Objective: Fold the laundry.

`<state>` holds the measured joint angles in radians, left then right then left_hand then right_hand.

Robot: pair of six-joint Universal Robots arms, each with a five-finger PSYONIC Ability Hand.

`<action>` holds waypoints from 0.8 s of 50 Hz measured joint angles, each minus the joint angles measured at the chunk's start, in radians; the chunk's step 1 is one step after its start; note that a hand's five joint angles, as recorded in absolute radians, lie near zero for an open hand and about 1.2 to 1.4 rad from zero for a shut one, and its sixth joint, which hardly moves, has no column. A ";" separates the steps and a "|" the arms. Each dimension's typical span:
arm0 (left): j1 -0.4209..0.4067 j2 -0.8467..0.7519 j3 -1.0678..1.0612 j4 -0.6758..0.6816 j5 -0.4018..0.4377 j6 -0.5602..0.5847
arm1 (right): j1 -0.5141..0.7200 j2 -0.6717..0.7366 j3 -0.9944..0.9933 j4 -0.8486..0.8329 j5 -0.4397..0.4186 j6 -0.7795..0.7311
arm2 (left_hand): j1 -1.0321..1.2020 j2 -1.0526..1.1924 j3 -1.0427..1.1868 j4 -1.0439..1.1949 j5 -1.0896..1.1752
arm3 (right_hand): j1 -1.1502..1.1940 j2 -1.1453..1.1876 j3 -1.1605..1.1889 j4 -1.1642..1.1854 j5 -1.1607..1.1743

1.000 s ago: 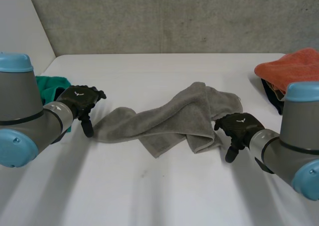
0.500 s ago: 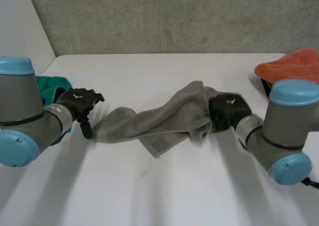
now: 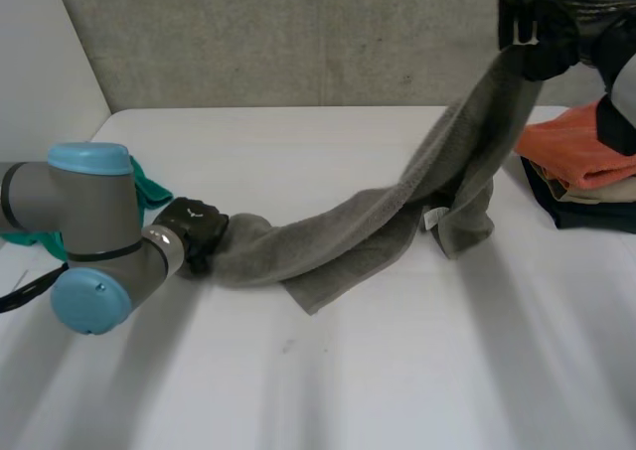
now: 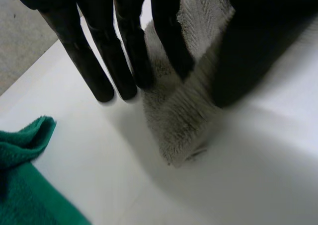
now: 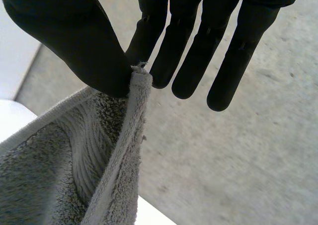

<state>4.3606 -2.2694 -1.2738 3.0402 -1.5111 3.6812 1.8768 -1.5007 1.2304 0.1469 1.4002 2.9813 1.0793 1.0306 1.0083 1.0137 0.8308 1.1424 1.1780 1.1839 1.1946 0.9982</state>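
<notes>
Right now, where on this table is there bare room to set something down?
Free: the near table in front of the grey towel; the far strip between it and the wall. Crowded: beside the green cloth, left hand, folded stack.

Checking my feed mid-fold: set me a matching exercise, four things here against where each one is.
Things: 1 right robot hand; 2 left robot hand; 3 green terry cloth; 4 orange folded cloth.
Places: A beside the left arm; B atop a stack of cloths; C raised, pinching the grey terry towel's corner; D on that towel's low end.
Pairs: 1-C; 2-D; 3-A; 4-B.
</notes>
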 measured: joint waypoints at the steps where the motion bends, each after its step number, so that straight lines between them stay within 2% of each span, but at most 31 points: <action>1: -0.003 -0.005 0.009 0.000 -0.001 0.001 | -0.014 0.004 0.000 0.003 -0.001 -0.005 | 0.084 0.093 0.109 0.110 0.109 | 0.000 0.000 0.000 0.000 0.000; 8: 0.009 0.027 0.043 -0.014 -0.040 0.005 | -0.125 0.029 0.023 0.014 -0.005 -0.096 | 0.088 0.162 0.178 0.183 0.149 | 0.000 0.000 0.000 0.000 0.000; 15: 0.088 0.293 0.016 -0.029 -0.052 -0.003 | -0.252 0.017 0.022 0.040 -0.010 -0.287 | 0.088 0.162 0.178 0.183 0.149 | 0.000 0.000 0.000 0.000 0.000; 20: 0.143 0.563 -0.003 -0.043 -0.009 -0.047 | -0.296 -0.022 0.014 0.085 -0.016 -0.408 | 0.088 0.163 0.178 0.184 0.149 | 0.001 0.000 0.000 0.000 0.005; 24: 0.159 0.629 -0.001 -0.070 0.028 -0.082 | -0.289 -0.039 0.024 0.109 -0.025 -0.447 | 0.088 0.163 0.178 0.184 0.149 | 0.017 0.000 0.005 0.000 0.023; 27: 0.156 0.610 0.010 -0.094 0.038 -0.094 | -0.275 -0.037 0.038 0.119 -0.031 -0.462 | 0.088 0.163 0.178 0.184 0.149 | 0.017 0.000 0.005 0.001 0.024; 31: 0.131 0.503 0.054 -0.128 0.020 -0.077 | -0.242 0.014 0.050 0.118 -0.033 -0.477 | 0.088 0.163 0.178 0.184 0.149 | 0.017 0.000 0.005 0.001 0.023; 38: 0.092 0.231 0.208 -0.163 -0.061 -0.004 | -0.145 0.203 0.015 0.100 0.009 -0.486 | 0.088 0.164 0.178 0.184 0.149 | 0.017 -0.002 0.003 -0.003 0.022; 40: 0.086 0.166 0.258 -0.175 -0.083 0.004 | -0.121 0.258 -0.009 0.095 0.034 -0.471 | 0.088 0.164 0.178 0.184 0.149 | -0.087 -0.112 -0.117 -0.124 -0.104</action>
<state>4.4467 -2.1037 -1.0154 2.8655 -1.5943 3.6851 1.7556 -1.2430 1.2211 0.2418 1.4338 2.5100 1.1675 1.1941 1.1868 1.1973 0.9795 1.0549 1.0661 1.0669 1.0704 0.8941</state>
